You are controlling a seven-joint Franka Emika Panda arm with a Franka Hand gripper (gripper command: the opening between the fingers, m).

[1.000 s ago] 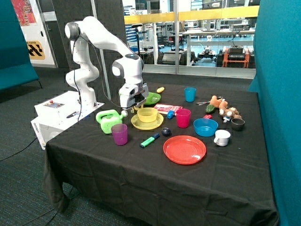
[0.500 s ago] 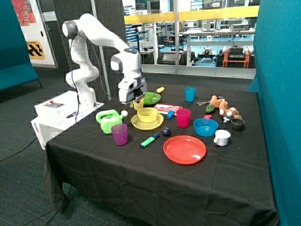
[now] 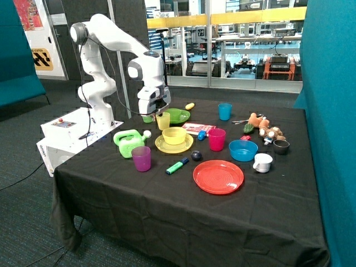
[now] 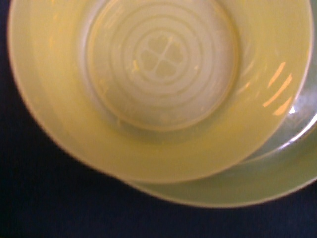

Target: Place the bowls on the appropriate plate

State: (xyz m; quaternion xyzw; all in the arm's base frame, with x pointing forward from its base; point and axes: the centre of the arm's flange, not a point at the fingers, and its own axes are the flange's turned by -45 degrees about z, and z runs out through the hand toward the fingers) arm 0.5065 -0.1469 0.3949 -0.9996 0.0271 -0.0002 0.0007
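A yellow bowl [image 3: 174, 134] sits on the yellow plate [image 3: 174, 146] near the table's middle. A light green shallow dish [image 3: 179, 115] lies behind it. I cannot tell whether it is a plate or the green bowl. A yellow cup [image 3: 163, 120] stands at the dish's near edge. My gripper [image 3: 157, 112] hangs just above that cup, not touching it. The wrist view looks straight down into the yellow bowl [image 4: 158, 84], with the yellow plate's rim [image 4: 237, 186] showing beside and under it. A small green thing [image 3: 146, 118] peeks out behind the gripper.
A red plate [image 3: 218, 177] lies at the front. A blue bowl [image 3: 243, 150], pink cup [image 3: 216, 139], purple cup [image 3: 141, 158], blue cup [image 3: 225, 111], green watering can [image 3: 129, 142], green marker [image 3: 177, 166], white mug [image 3: 262, 162] and soft toy [image 3: 264, 128] crowd the table.
The gripper has risen and drawn back from just behind the yellow plate. The yellow cup beneath it now stands in full view beside the green dish.
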